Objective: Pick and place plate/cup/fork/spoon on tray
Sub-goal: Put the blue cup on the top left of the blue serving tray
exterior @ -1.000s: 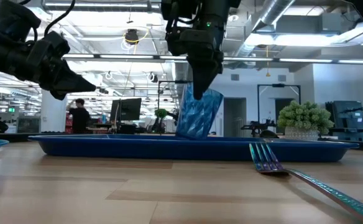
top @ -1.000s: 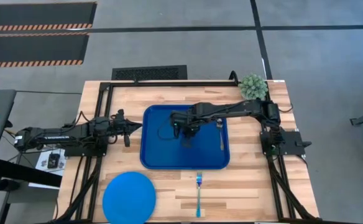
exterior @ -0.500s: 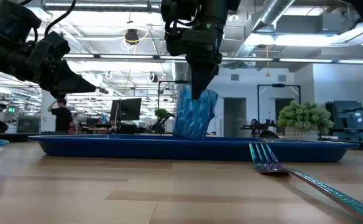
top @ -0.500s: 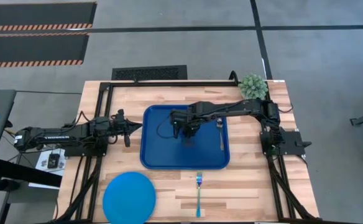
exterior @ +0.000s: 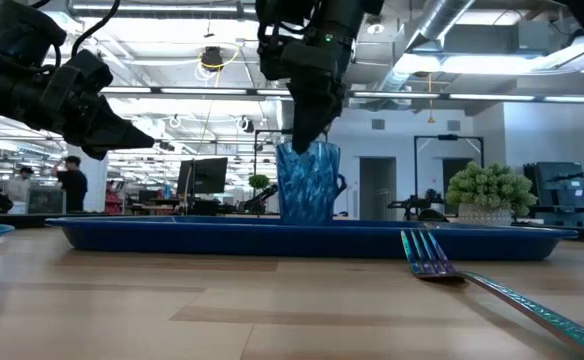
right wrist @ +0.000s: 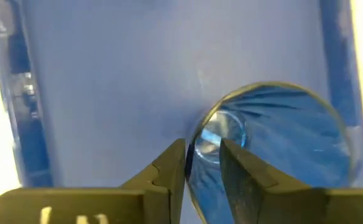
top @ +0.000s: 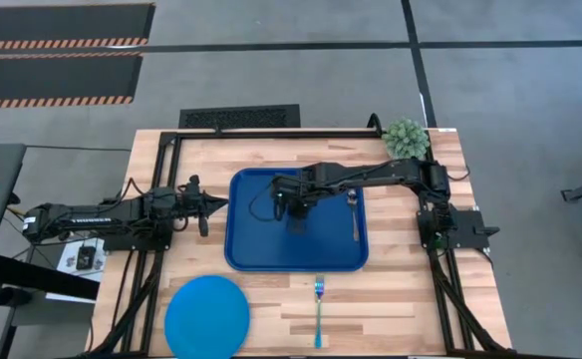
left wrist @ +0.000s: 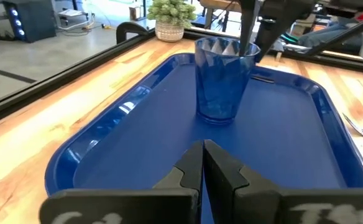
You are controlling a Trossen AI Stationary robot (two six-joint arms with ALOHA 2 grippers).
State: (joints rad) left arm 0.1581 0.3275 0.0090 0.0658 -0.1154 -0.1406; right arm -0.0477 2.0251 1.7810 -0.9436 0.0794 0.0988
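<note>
A translucent dark-blue cup [exterior: 309,185] stands upright on its base in the middle of the dark-blue tray [top: 261,244]. My right gripper [right wrist: 203,155] hangs over it, pointing steeply down, open, with one finger inside the cup's rim and one outside. The grey spoon [top: 354,214] lies on the tray's right part. The light-blue fork [top: 318,309] lies on the table in front of the tray. The round blue plate [top: 207,317] lies at the near left. My left gripper [top: 219,204] is shut and waits at the tray's left edge. My right gripper has its fingers [right wrist: 169,168] on either side of the cup's rim [right wrist: 197,134], coming from above. A gap shows between them, and I cannot tell whether either finger touches the wall. The cup stands upright on the tray.
A small green plant [top: 407,138] stands at the table's far right corner. A black frame runs along the table's left, far and right sides. Bare wood lies between the plate and the fork.
The cup, which leaned to one side under my right gripper with its lower edge on the tray, has tipped upright and now stands on its base. My right gripper has rolled a little and stays over the cup's rim.
</note>
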